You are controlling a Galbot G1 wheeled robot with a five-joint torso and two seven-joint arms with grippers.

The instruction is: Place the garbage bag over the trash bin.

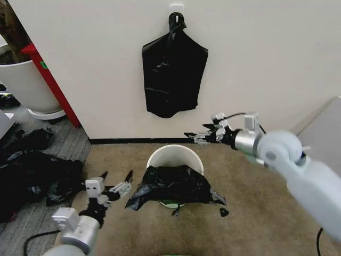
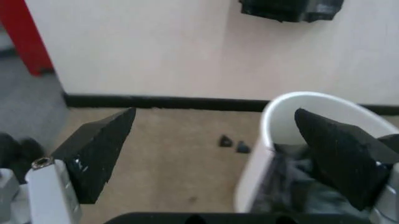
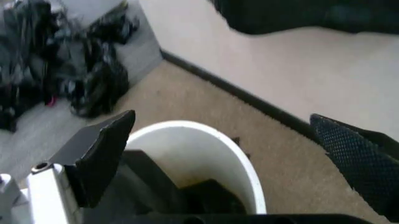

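The trash bin [image 1: 175, 152] is a small cream-white bucket standing on the tan carpet near the wall. The garbage bag [image 1: 176, 185] lies crumpled and glossy over the bin's near side and spills onto the floor in front. My left gripper [image 1: 115, 177] hovers open, low and to the left of the bin, apart from the bag. In the left wrist view its fingers [image 2: 100, 154] stand wide, with the bin's wall [image 2: 265, 140] beside one of them. My right gripper [image 1: 196, 136] hangs open above the bin's far right rim [image 3: 240, 161], holding nothing.
A knotted bunch of black bags [image 1: 173, 80] hangs from a wall hook above the bin. A heap of dull black stuff [image 1: 37, 173] covers the floor at left, behind it a large white tub [image 1: 24, 80] and a red post [image 1: 50, 80]. A grey cabinet [image 1: 326, 128] stands at right.
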